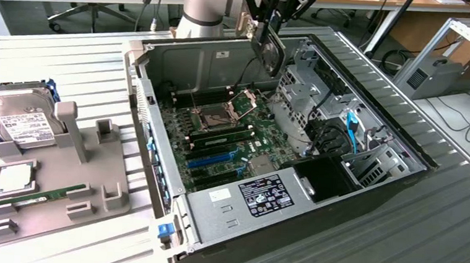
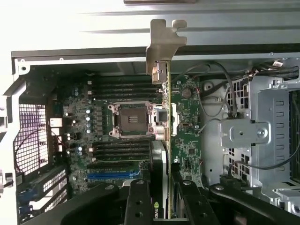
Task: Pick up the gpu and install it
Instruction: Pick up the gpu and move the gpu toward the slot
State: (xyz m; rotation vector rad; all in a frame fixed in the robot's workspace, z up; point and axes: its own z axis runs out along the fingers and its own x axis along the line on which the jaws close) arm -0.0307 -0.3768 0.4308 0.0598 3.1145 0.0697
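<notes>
The gpu (image 1: 267, 45) hangs edge-down above the back of the open computer case (image 1: 380, 179), its pale metal bracket (image 1: 247, 24) toward the exterior view's left. My gripper (image 1: 274, 10) is shut on its upper edge. In the wrist view the gpu (image 2: 161, 140) appears edge-on, running from my gripper (image 2: 161, 199) out to the bracket (image 2: 161, 44). It hovers over the motherboard (image 2: 187, 140) beside the CPU socket (image 2: 131, 119). The card touches no slot that I can see.
A blue expansion slot (image 1: 206, 161) lies on the motherboard toward the case's front. A metal drive cage (image 1: 305, 80) with cables stands at the exterior view's right. On the grey holder (image 1: 91, 177) at the left rest a hard drive (image 1: 22, 123), a CPU chip (image 1: 15, 178) and a green RAM stick (image 1: 36, 197).
</notes>
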